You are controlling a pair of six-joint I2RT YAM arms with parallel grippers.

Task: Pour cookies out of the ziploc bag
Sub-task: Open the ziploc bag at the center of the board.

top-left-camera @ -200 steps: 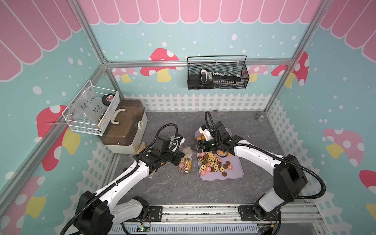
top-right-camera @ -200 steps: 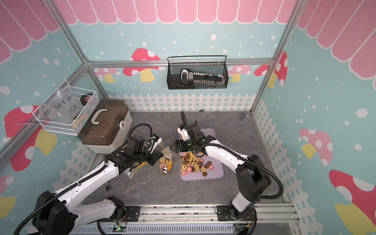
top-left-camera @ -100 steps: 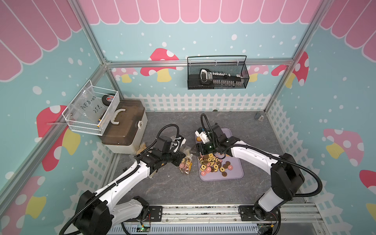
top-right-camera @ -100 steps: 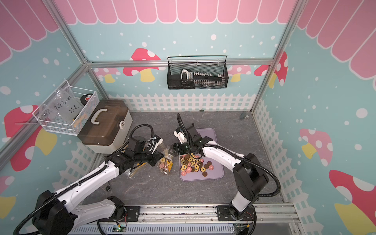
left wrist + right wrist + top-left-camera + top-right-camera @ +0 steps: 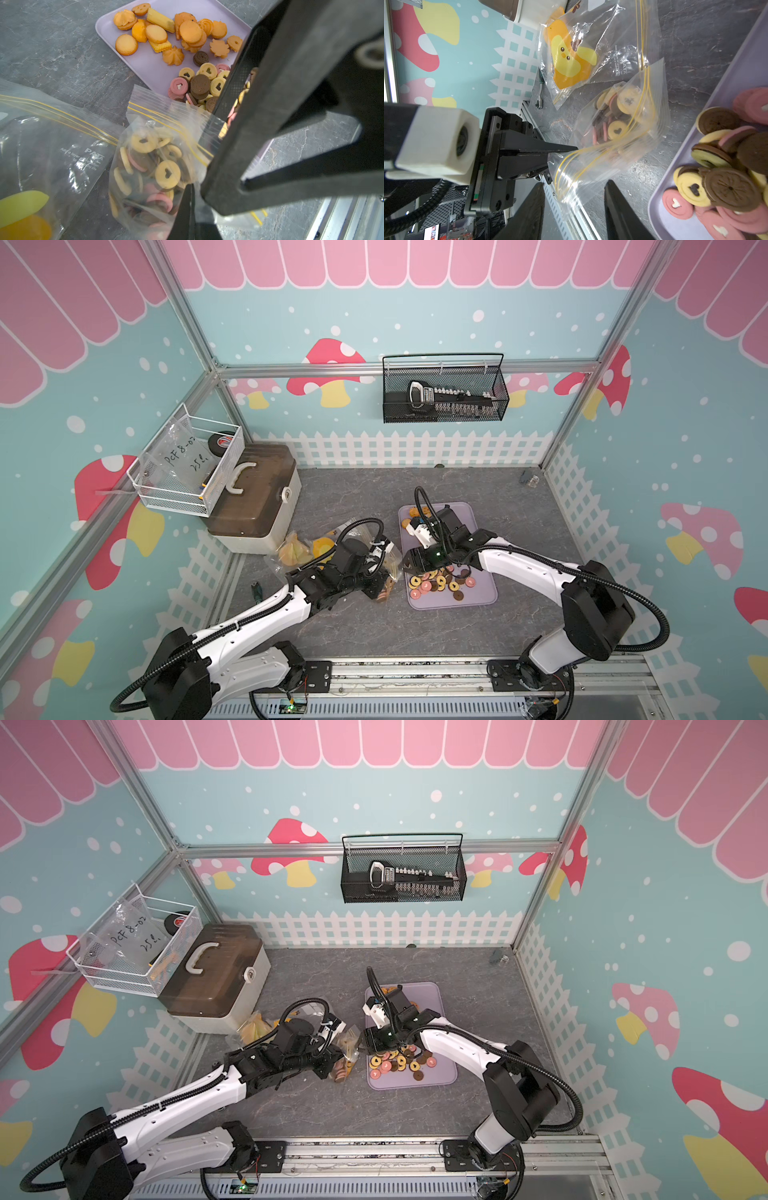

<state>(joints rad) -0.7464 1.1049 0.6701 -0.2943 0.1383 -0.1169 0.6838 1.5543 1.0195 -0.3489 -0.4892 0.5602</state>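
Left arm lies low, left gripper [image 5: 557, 155] clenched on the bag [image 5: 623, 124] mouth corner. Right arm bends over the tray [image 5: 149, 66], right gripper [image 5: 574, 184] unclenched astride that edge. Cookies [image 5: 167, 174] sit partly bagged, partly on the tray. A second bag [image 5: 571, 58] lies just beside.

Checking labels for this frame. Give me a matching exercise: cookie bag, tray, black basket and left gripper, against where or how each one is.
Things:
1. cookie bag
2. tray
3. black basket
4. left gripper

States:
A. hung on the back wall
B. shut on a corner of the bag
C. holds loose cookies
D. beside the tray, cookies left inside

Pairs: 1-D, 2-C, 3-A, 4-B
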